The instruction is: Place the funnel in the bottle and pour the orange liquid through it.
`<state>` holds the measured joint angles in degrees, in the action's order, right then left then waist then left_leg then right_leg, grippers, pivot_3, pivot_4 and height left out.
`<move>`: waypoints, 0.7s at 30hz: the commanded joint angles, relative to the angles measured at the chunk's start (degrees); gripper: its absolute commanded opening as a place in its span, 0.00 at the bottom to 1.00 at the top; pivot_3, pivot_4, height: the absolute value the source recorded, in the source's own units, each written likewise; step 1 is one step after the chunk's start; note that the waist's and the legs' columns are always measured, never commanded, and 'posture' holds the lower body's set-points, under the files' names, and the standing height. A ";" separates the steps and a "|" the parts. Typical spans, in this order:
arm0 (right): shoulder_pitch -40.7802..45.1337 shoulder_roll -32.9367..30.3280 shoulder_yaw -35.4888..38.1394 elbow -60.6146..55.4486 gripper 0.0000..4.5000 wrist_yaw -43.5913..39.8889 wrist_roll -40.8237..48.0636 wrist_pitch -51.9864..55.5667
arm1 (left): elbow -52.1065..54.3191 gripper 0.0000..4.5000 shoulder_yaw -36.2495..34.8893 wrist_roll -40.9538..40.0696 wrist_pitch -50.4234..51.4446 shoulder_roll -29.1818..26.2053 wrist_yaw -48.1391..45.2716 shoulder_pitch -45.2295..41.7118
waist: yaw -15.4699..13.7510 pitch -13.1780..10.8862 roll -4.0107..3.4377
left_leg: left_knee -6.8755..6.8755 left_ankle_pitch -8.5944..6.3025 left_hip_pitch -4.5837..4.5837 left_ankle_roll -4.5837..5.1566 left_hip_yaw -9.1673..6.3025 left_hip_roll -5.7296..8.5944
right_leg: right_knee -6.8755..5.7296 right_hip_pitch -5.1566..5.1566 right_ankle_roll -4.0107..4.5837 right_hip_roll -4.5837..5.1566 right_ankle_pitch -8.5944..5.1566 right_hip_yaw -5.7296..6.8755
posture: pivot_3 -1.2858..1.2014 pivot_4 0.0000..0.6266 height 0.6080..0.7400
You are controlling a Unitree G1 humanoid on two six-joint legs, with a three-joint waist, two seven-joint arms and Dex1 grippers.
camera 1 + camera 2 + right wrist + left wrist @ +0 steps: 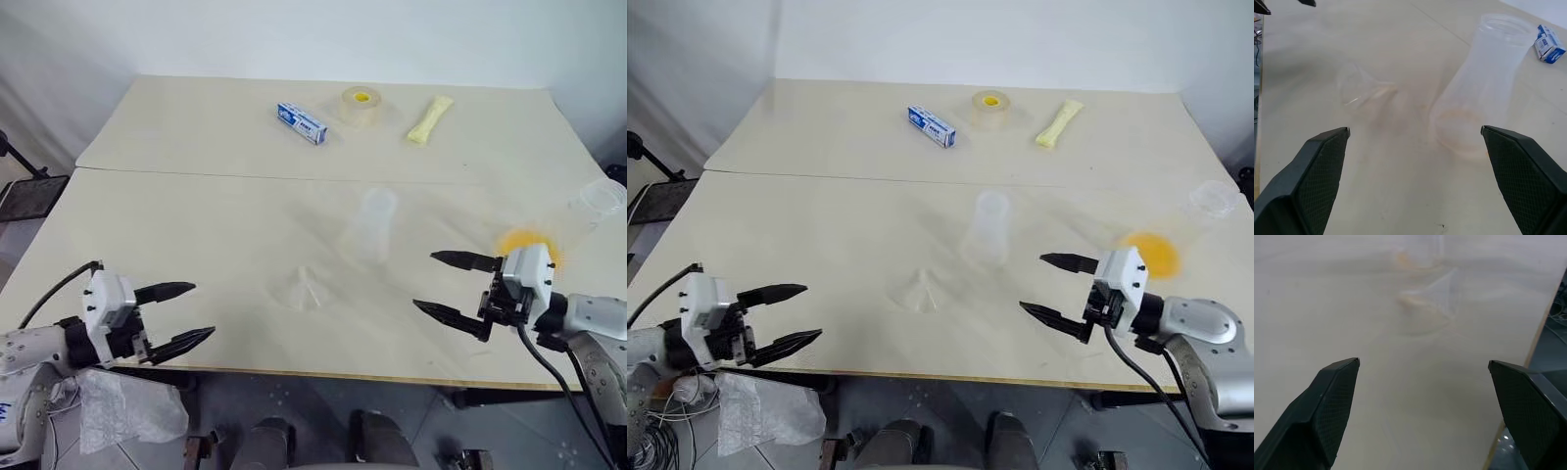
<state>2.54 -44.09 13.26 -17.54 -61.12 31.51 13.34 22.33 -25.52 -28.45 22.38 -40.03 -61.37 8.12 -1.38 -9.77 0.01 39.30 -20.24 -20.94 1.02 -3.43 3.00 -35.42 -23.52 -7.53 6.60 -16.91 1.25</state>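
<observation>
The frosted bottle (376,224) stands upright and open-mouthed in the middle of the table. The clear funnel (306,289) lies on its side in front of it, a little to its left. The orange liquid (528,245) sits in the bottom of a clear cup (599,204) near the table's right edge. My left gripper (203,310) hovers open at the front left, pointing at the funnel (1432,298) from well short of it. My right gripper (424,280) is open at the front right, level, facing the bottle (1484,83) and funnel (1359,90), with nothing between its fingers.
At the far side lie a blue-and-white box (302,122), a tape roll with a yellow core (361,106) and a pale yellow packet (430,119). A seam (245,177) crosses the table top. A crumpled plastic bag (127,406) hangs below the front left edge.
</observation>
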 commanded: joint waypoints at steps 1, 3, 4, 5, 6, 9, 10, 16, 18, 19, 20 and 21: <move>0.68 0.02 0.22 -0.49 1.00 -0.54 0.21 -1.21 | 6.11 1.00 5.18 2.72 -0.48 1.85 6.69 -0.91 | 0.05 0.00 -0.01 | -0.01 0.00 0.01 0.00 0.01 0.00 | -0.02 -0.01 0.00 -0.01 0.00 0.00 | 0.52 0.24 1.00; -0.02 -0.23 0.84 -1.36 1.00 -0.69 0.66 -1.04 | 8.34 1.00 10.47 5.48 -0.12 3.38 10.68 -2.80 | 0.03 0.01 -0.02 | -0.02 0.00 0.00 -0.01 0.01 0.00 | -0.01 -0.03 0.00 -0.04 0.00 0.01 | 0.52 0.24 1.00; -0.95 -0.47 1.56 -2.12 1.00 -1.17 1.24 -1.10 | 9.37 1.00 13.39 6.63 0.68 4.32 12.86 -4.20 | -0.16 0.02 -0.03 | -0.02 0.00 0.01 -0.01 0.02 0.00 | -0.02 -0.02 0.00 -0.04 0.00 0.00 | 0.52 0.24 1.00; -2.02 -0.68 2.28 -2.91 1.00 -1.95 1.92 -1.33 | 9.80 1.00 15.99 8.16 1.06 5.15 14.84 -5.55 | -0.22 0.02 -0.03 | -0.02 0.00 0.00 0.00 0.02 0.02 | -0.03 -0.02 -0.01 -0.05 0.00 0.01 | 0.52 0.24 1.00; -2.74 -0.79 2.74 -3.40 1.00 -2.50 2.36 -1.53 | 10.00 1.00 17.58 9.15 1.33 5.59 16.21 -6.38 | -0.26 0.02 -0.03 | -0.02 0.01 0.00 0.00 0.02 0.04 | -0.04 -0.02 -0.01 -0.05 0.00 0.01 | 0.52 0.24 1.00; -4.36 -1.04 3.87 -4.89 1.00 -4.22 4.36 -1.35 | 8.13 1.00 21.27 12.38 0.13 5.68 18.02 -8.31 | 0.09 0.02 -0.04 | -0.02 0.01 0.00 0.00 0.02 0.08 | -0.09 -0.05 -0.01 -0.07 0.01 0.00 | 0.52 0.24 1.00; -4.82 -1.15 4.28 -5.37 1.00 -5.03 5.20 -1.36 | 6.60 1.00 22.78 13.94 -0.75 6.00 18.84 -9.47 | 0.17 0.02 -0.04 | -0.04 0.00 0.00 0.00 0.08 0.06 | -0.09 -0.09 -0.01 -0.07 0.01 -0.02 | 0.52 0.24 1.00; -5.99 -0.85 4.07 -5.97 1.00 -9.71 7.14 -3.00 | -0.51 1.00 28.33 19.03 -4.32 7.03 20.76 -14.47 | 0.00 0.04 -0.08 | -0.07 0.03 0.07 -0.04 0.17 0.01 | -0.09 -0.09 -0.01 -0.16 0.01 -0.01 | 0.52 0.24 1.00; -6.00 -0.52 3.37 -4.76 1.00 -10.48 6.07 -4.09 | -2.39 1.00 29.33 19.96 -5.34 7.39 20.92 -15.59 | -0.04 0.04 -0.07 | -0.07 0.03 0.07 -0.03 0.17 0.02 | -0.09 -0.09 -0.01 -0.16 0.01 -0.01 | 0.52 0.24 1.00; -5.90 -0.32 3.11 -4.35 1.00 -10.53 5.66 -4.44 | -3.06 1.00 29.61 20.18 -5.73 7.57 20.99 -15.97 | -0.05 0.04 -0.08 | -0.07 0.03 0.07 -0.03 0.17 0.03 | -0.08 -0.09 -0.01 -0.15 0.01 -0.01 | 0.52 0.24 1.00; -5.74 0.08 2.88 -4.17 1.00 -10.12 5.38 -4.65 | -4.13 1.00 30.08 20.71 -6.23 7.89 21.13 -16.72 | -0.05 0.04 -0.07 | -0.07 0.03 0.07 -0.03 0.17 0.04 | -0.08 -0.09 -0.01 -0.15 0.01 -0.01 | 0.52 0.24 1.00; -5.64 0.33 2.72 -4.10 1.00 -9.80 5.26 -4.79 | -4.88 1.00 30.38 21.10 -6.61 8.11 21.21 -17.22 | -0.06 0.04 -0.07 | -0.07 0.03 0.06 -0.03 0.17 0.04 | -0.07 -0.09 -0.01 -0.14 0.01 -0.01 | 0.52 0.24 1.00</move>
<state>-3.24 -44.26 15.97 -21.58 -70.93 36.75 9.86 17.35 4.56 -8.10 17.50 -32.23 -40.70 -8.24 -1.43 -9.73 -0.06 39.23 -20.22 -20.87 0.99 -3.26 3.04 -35.51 -23.61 -7.55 6.47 -16.91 1.24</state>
